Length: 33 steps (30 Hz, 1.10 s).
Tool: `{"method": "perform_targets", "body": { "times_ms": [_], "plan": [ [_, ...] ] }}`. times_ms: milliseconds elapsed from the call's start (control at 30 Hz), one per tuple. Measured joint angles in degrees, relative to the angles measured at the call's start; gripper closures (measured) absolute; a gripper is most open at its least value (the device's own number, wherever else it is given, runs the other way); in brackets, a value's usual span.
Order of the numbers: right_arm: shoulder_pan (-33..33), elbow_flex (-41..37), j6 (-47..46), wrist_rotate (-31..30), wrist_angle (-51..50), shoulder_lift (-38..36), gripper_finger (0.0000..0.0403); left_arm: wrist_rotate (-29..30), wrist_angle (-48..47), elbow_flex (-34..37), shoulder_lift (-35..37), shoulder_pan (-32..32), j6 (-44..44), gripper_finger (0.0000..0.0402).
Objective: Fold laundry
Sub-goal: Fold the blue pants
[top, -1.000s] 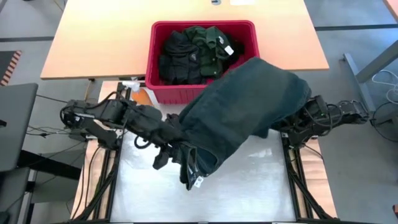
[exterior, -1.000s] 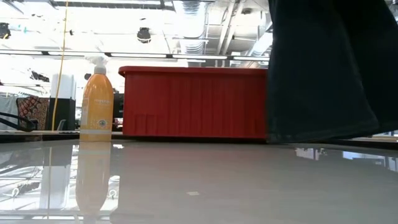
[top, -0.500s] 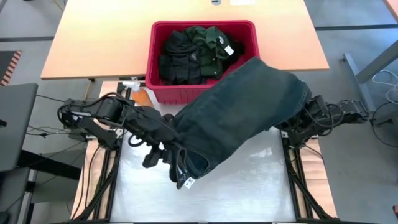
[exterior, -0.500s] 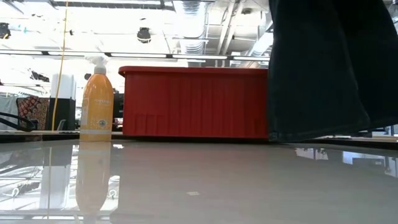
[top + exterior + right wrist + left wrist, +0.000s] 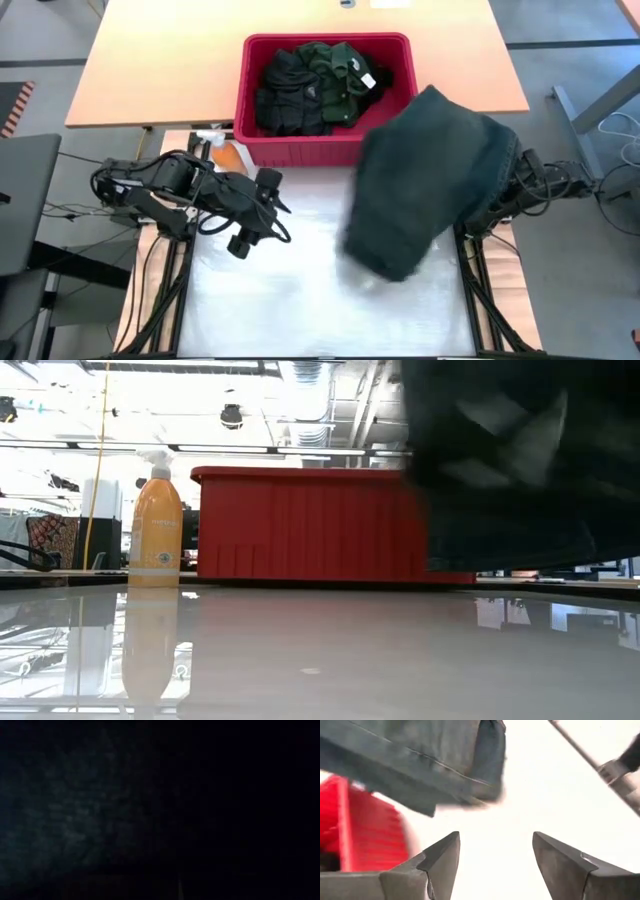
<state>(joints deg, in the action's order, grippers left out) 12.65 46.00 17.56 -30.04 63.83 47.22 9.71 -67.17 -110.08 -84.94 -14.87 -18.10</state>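
Garment [image 5: 430, 180]: dark cloth hanging over the table's right side, long axis downward.
Left gripper [image 5: 262, 212]: fingers spread, empty, beside the cloth's free edge.
Right gripper: hidden under cloth, pressed together, farther back.

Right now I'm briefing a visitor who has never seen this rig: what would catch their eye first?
A big dark blue-green cloth garment hangs over the right side of the white table, draped over the right arm, whose gripper is hidden beneath it. Behind it stands a red plastic basket heaped with black and dark green clothes. The left gripper hovers open and empty, apart from the cloth.
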Motion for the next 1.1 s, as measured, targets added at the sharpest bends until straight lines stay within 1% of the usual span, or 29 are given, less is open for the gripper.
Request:
{"method": "perform_targets", "body": {
  "times_ms": [67, 133, 200, 267, 367, 433, 500, 600, 700, 767, 800, 867, 967, 1100],
  "plan": [
    [0.6, 0.0, -1.7, 0.0, -1.2, -0.6, 0.0385, 2.0, -0.5, 0.0, 1.1, 0.2, 0.6, 0.0164],
    [1.0, 0.0, -3.7, 0.0, -3.4, -1.1, 0.0385, 2.1, 1.5, 0.0, 2.3, 0.8, 3.3, 0.0164],
    [1.7, 0.0, -5.5, 0.0, -5.8, -1.4, 0.0385, -0.5, 6.8, 0.2, 3.2, 2.0, 7.7, 0.0164],
    [2.5, 0.0, -6.8, 0.1, -7.1, -1.3, 0.0385, -5.0, 15.0, 2.5, 4.2, 3.4, 12.8, 0.0164],
    [4.1, 0.0, -7.3, 1.9, -8.9, -1.2, 0.0385, -12.6, 32.1, 10.9, 6.1, 5.0, 18.0, 0.0164],
    [5.0, 0.0, -7.3, 3.2, -10.1, -1.2, 0.0385, -17.4, 46.1, 19.4, 7.2, 5.9, 21.3, 0.0164],
    [5.9, 0.0, -7.3, 3.7, -11.2, -1.2, 0.0385, -20.0, 60.5, 28.8, 8.2, 7.0, 27.3, 0.0164],
    [7.0, 0.0, -7.3, 5.7, -13.7, -1.2, 0.0385, -20.5, 83.8, 42.0, 9.1, 9.8, 40.7, 0.0164],
    [7.7, 0.0, -7.3, 7.9, -16.1, -1.2, 0.0385, -19.4, 108.5, 52.0, 8.7, 12.6, 56.4, 0.0164],
    [8.2, 0.0, -7.3, 8.1, -17.4, -1.2, 0.0385, -18.2, 118.4, 56.3, 7.8, 14.0, 65.6, 0.0164],
    [8.5, 0.0, -7.3, 8.1, -18.0, -1.2, 0.0385, -17.7, 120.5, 57.9, 7.1, 14.6, 68.6, 0.0164],
    [8.9, 0.0, -8.0, 8.1, -19.1, -1.0, 0.0385, -17.4, 121.3, 59.7, 5.8, 15.6, 72.9, 0.0164],
    [9.1, 0.0, -9.4, 8.1, -20.2, -0.2, 0.0385, -17.5, 121.6, 59.3, 3.4, 16.2, 77.8, 0.0164],
    [9.1, 0.0, -10.1, 8.0, -20.5, 1.4, 0.0383, -18.7, 121.7, 56.8, -0.4, 16.3, 77.7, 0.0164]
  ]
}}
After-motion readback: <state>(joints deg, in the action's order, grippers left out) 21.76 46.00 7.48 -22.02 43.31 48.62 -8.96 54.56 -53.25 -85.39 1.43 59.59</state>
